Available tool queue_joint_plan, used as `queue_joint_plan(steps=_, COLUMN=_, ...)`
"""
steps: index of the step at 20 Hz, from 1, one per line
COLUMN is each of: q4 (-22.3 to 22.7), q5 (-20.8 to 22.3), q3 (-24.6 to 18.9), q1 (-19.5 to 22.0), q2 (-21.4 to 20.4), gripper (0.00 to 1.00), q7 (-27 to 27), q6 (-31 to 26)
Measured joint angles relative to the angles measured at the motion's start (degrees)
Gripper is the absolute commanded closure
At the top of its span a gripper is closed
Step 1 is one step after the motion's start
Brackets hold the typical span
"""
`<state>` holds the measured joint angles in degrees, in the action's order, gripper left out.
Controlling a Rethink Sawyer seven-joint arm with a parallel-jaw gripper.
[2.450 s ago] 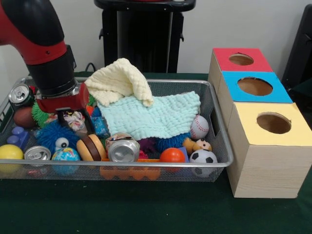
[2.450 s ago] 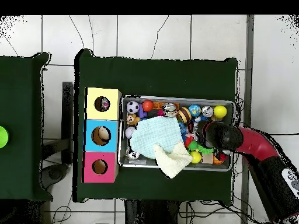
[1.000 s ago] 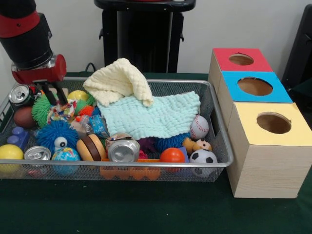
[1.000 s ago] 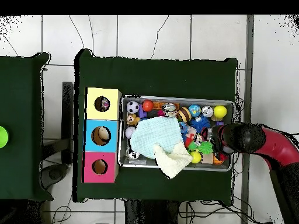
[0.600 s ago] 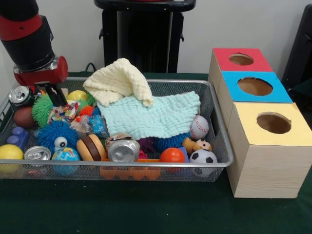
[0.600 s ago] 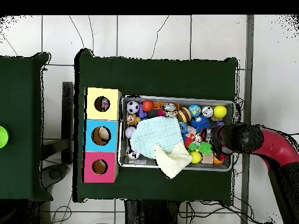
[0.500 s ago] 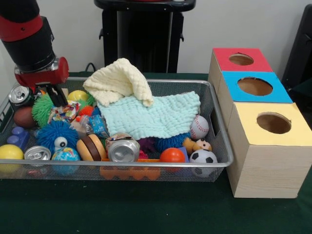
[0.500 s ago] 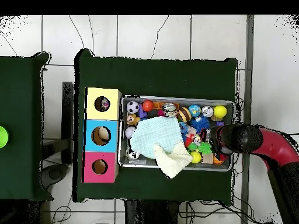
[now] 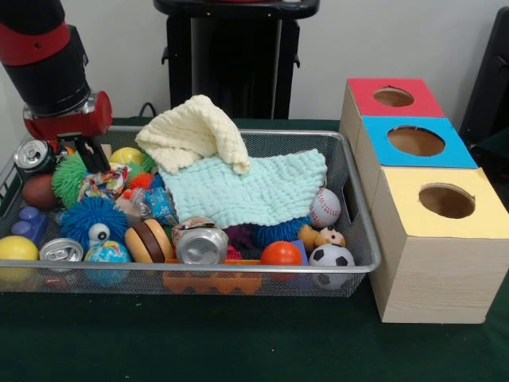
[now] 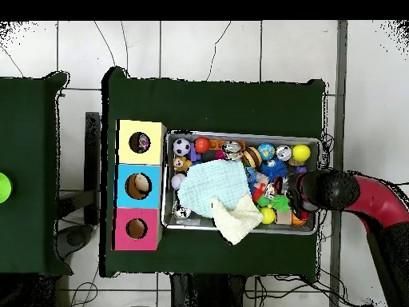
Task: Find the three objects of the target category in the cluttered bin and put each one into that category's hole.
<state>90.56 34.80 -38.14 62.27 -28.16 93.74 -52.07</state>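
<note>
Gripper [image 9: 82, 156] hangs at the wire bin's [image 9: 350, 199] left end, just above the green spiky ball [image 9: 67, 177]; jaws closed, holding the multicoloured patterned toy. Soda can [image 9: 202, 245] lies at the bin's front wall, baseball [image 9: 324, 208] near its right wall. Hole box [image 9: 425, 183] sits right of the bin.

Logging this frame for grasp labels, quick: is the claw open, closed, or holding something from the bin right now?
Claw: closed, holding the multicoloured patterned toy; it hangs above the green spiky ball at the bin's end.
</note>
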Motion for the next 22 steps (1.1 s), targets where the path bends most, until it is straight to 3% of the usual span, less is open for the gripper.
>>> queue_joint_plan(steps=9, q4=1.63, q5=-0.49, q3=-0.14, q1=-0.75, q2=-5.06, gripper=1.0, q7=0.0, q6=-0.01)
queue_joint_plan(steps=22, q4=5.08, q5=-7.32, q3=-0.08, q1=-9.72, q2=-14.22, gripper=1.0, q7=0.0, q6=-2.41)
